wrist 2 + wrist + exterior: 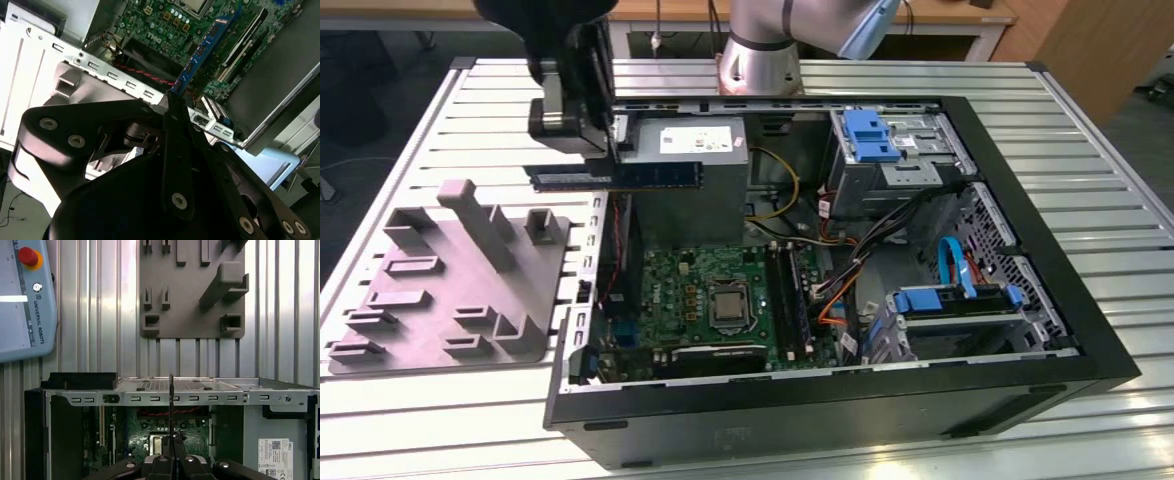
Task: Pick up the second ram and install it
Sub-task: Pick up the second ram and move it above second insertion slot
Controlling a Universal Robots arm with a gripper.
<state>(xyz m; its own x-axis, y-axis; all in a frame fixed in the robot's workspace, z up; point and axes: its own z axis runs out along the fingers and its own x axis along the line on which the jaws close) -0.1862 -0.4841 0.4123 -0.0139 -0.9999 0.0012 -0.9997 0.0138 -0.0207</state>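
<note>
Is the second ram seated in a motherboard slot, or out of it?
Out: the gripper holds the second ram level in the air above the case rim, well clear of the motherboard.

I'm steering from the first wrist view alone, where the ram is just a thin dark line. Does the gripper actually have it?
Observer: Yes. In the exterior view the gripper is shut on the ram, which sticks out on both sides of it.
Operator: Is it in a slot?
Observer: No. It lies level in the air, apparently over the case wall at the exterior view's left, well above the motherboard.
Operator: What does its flat side look like?
Observer: In the second wrist view it is blue with dark chips, reaching out from the gripper over the motherboard.
</note>
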